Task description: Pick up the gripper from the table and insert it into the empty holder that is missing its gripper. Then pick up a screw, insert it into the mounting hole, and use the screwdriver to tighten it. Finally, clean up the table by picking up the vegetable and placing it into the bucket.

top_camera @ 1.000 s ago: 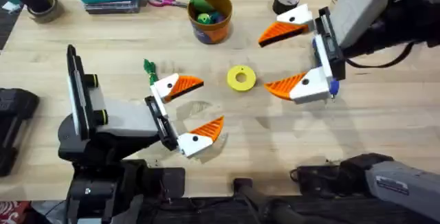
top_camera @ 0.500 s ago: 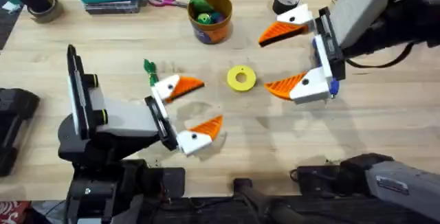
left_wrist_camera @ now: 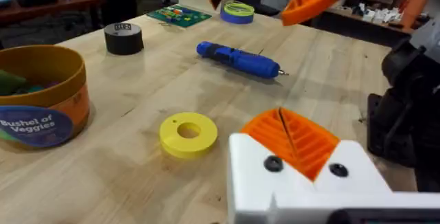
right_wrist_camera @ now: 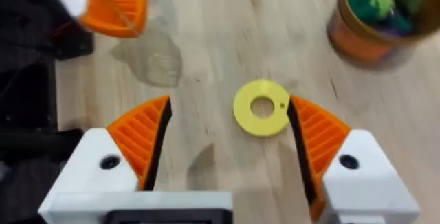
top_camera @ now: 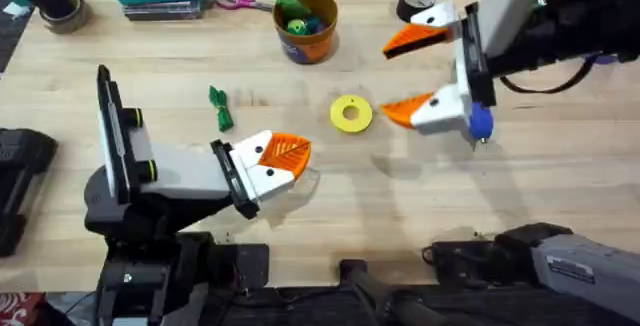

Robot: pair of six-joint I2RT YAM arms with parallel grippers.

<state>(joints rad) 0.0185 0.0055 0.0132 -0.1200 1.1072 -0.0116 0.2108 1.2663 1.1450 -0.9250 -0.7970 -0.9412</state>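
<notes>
Overhead view: the round orange-brown tub (top_camera: 306,26) at the far middle of the wooden table (top_camera: 560,176) holds green, yellow and blue toys. One slim green toy vegetable (top_camera: 220,107) lies on the table left of the single yellow plastic disc (top_camera: 351,113). The left gripper (top_camera: 283,156), low at near left, has its two orange ribbed tips pressed together. The right gripper (top_camera: 407,75), raised at far right, spreads wide. One blue pen-shaped screwdriver (left_wrist_camera: 238,59) lies beneath it.
</notes>
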